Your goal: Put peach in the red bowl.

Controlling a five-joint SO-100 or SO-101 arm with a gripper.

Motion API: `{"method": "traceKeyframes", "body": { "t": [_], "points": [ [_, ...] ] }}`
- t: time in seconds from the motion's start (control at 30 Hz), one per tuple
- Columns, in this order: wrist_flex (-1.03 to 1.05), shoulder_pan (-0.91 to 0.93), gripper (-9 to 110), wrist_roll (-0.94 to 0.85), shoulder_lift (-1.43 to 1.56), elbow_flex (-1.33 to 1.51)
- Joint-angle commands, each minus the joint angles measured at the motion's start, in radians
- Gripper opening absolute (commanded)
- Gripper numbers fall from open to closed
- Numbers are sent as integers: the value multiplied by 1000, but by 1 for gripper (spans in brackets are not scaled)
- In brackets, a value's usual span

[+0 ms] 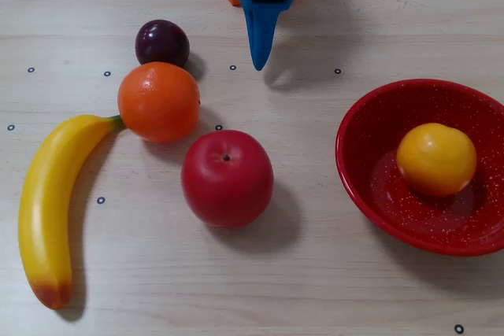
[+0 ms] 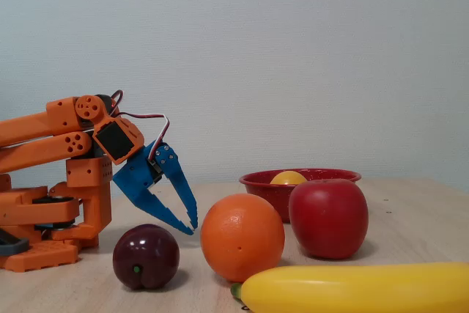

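The peach point(image 1: 436, 159) is a small yellow-orange fruit lying inside the red bowl point(image 1: 370, 104), on the right of the top-down fixed view. From the side, only the top of the peach point(image 2: 288, 178) shows above the rim of the red bowl point(image 2: 260, 185). My blue gripper point(image 1: 257, 64) hangs at the back middle of the table, far from the bowl, pointing down. Its tips meet and hold nothing. From the side, the gripper point(image 2: 191, 228) hovers just above the table, behind the plum.
A dark purple plum point(image 1: 161, 42), an orange point(image 1: 158, 101), a red apple point(image 1: 227, 178) and a banana point(image 1: 49, 206) lie left of the bowl. The orange arm base point(image 2: 51, 218) stands at the table's back edge.
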Motion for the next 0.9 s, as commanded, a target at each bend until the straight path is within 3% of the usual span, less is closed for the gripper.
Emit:
{"method": "traceKeyframes", "body": {
  "t": [0.0,0.87],
  "points": [
    [-48,-9,0,25,21,15],
    [3,-23,0,95,21,3]
  ]
}}
